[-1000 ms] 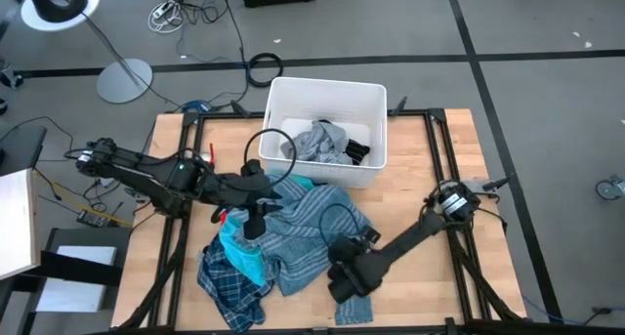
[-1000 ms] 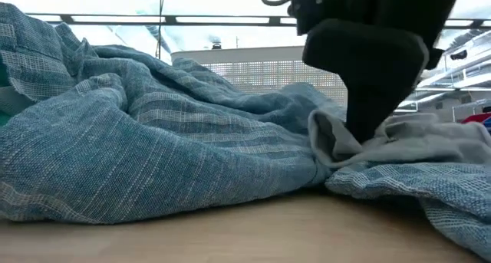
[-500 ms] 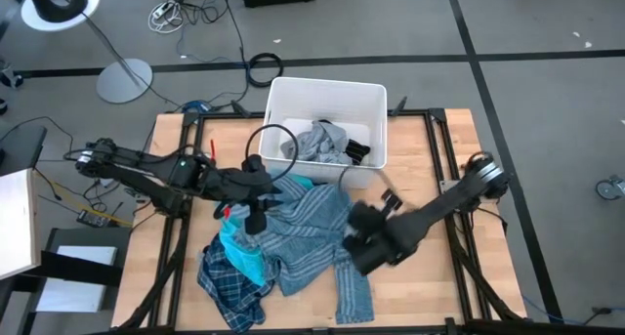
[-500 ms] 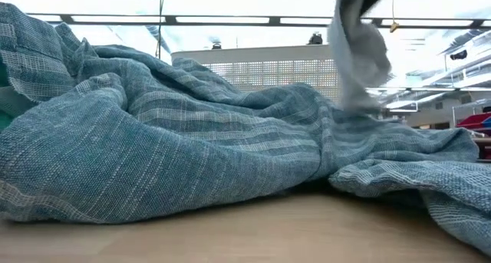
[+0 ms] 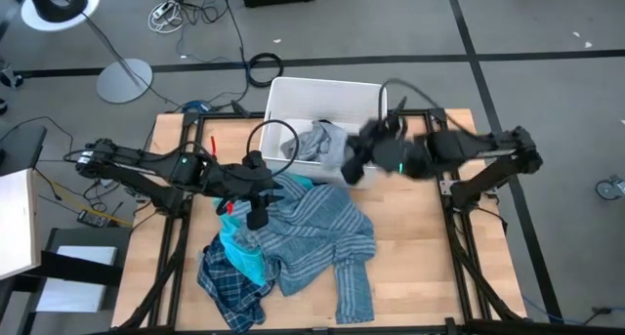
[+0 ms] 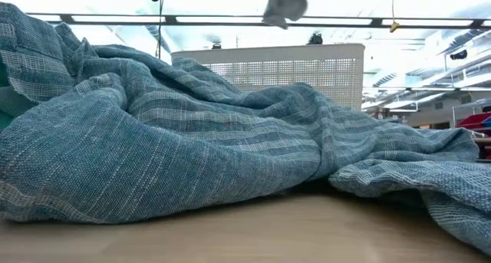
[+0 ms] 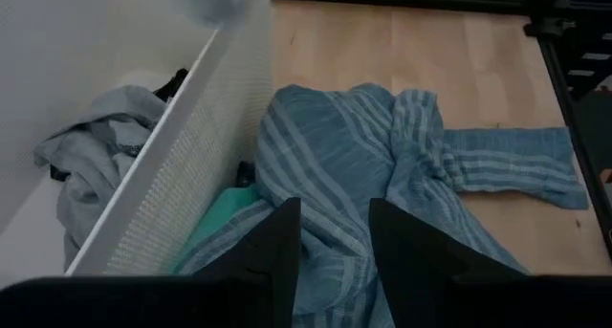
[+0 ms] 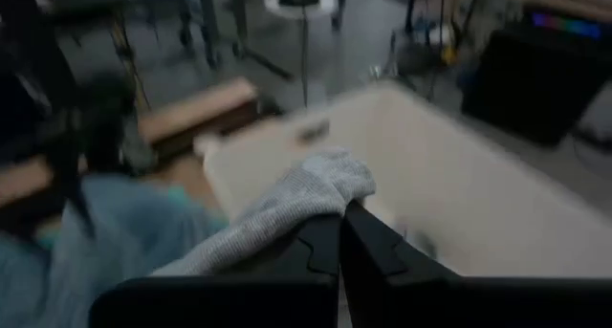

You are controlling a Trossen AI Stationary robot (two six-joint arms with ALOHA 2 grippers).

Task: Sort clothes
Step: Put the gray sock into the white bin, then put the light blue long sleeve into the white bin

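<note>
The clothes heap lies on the table: a blue-grey striped shirt (image 5: 317, 228), a turquoise piece (image 5: 239, 249) and a navy plaid shirt (image 5: 229, 288). A grey top (image 5: 317, 140) and black socks (image 5: 357, 151) lie in the white bin (image 5: 327, 89). My right gripper (image 5: 354, 162) is by the bin's near right corner, above the table, shut on a small grey cloth piece (image 8: 287, 208). My left gripper (image 7: 335, 256) is open above the heap's far left part, touching nothing. My right gripper pinches the grey cloth piece between its two shut fingers at a bunched end (image 8: 330, 189). The cloth is lifted clear of the table and the heap. In the low view it hangs high above the striped shirt (image 6: 285, 4).
The white bin's perforated wall (image 7: 182, 175) stands close to my left gripper. Bare wooden tabletop (image 5: 420, 247) lies right of the heap. Black frame rails (image 5: 444, 228) run along the table's sides.
My right gripper has risen from the near right part of the heap and gone toward the table's far edge, up to the bin, taking the grey cloth piece with it. The piece has come off the striped shirt and hangs clear.
</note>
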